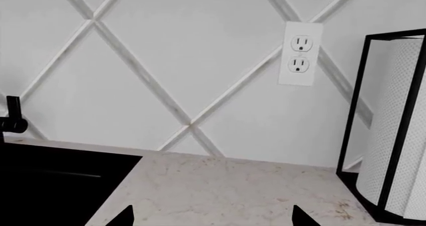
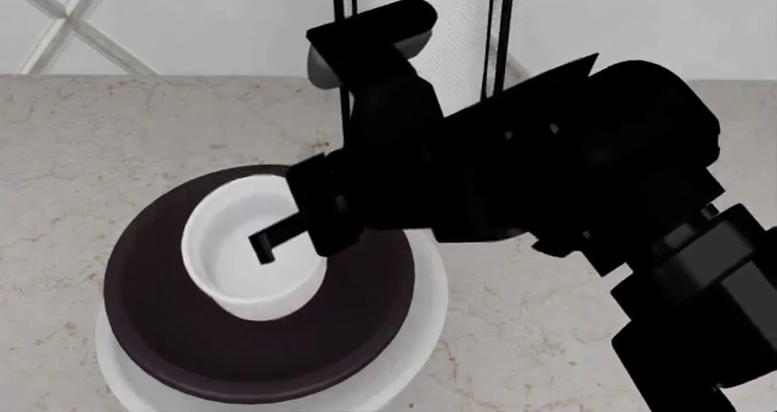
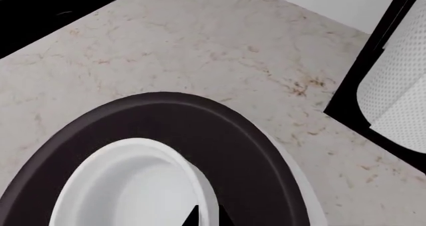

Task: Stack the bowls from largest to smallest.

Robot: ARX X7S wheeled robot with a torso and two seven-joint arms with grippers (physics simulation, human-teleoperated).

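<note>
The bowls stand nested on the marble counter. The wide white bowl point(image 2: 131, 382) is at the bottom, the dark brown bowl point(image 2: 182, 339) sits in it, and the small white bowl point(image 2: 249, 271) sits in the brown one. My right gripper point(image 2: 289, 235) reaches down over the small bowl. In the right wrist view its tips point(image 3: 206, 217) straddle the rim of the small white bowl point(image 3: 126, 186), one inside and one outside, close together. Around it lie the brown bowl point(image 3: 199, 131) and an edge of the wide white bowl point(image 3: 301, 186). My left gripper point(image 1: 213, 218) is open over bare counter, holding nothing.
A paper-towel roll point(image 2: 425, 3) in a black frame stands just behind the stack, also close to the left gripper as the roll point(image 1: 392, 136). A black sink point(image 1: 53, 186) with a faucet point(image 1: 12, 118) lies beside it. The tiled wall carries an outlet point(image 1: 300, 54).
</note>
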